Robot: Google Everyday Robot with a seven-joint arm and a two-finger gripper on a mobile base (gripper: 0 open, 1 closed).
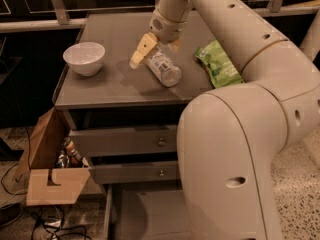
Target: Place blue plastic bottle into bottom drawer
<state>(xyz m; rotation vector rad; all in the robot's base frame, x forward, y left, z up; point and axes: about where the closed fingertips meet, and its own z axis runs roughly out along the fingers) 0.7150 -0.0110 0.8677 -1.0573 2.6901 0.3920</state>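
Observation:
The blue plastic bottle (164, 69) lies on its side on the grey cabinet top (115, 84), clear with a pale label. My gripper (154, 55) reaches down from the arm over the bottle's far end, open. One tan finger (141, 50) stands left of the bottle; the other is mostly hidden at the bottle's right. The bottle rests on the top, not lifted. The bottom drawer (147, 216) is pulled out below the two upper drawers; my arm's body hides its right part.
A white bowl (84, 58) stands at the top's left. A green bag (218, 64) lies at its right. The two upper drawers (125, 141) stand slightly out. A cardboard box (50, 176) with items sits on the floor at the left, with cables.

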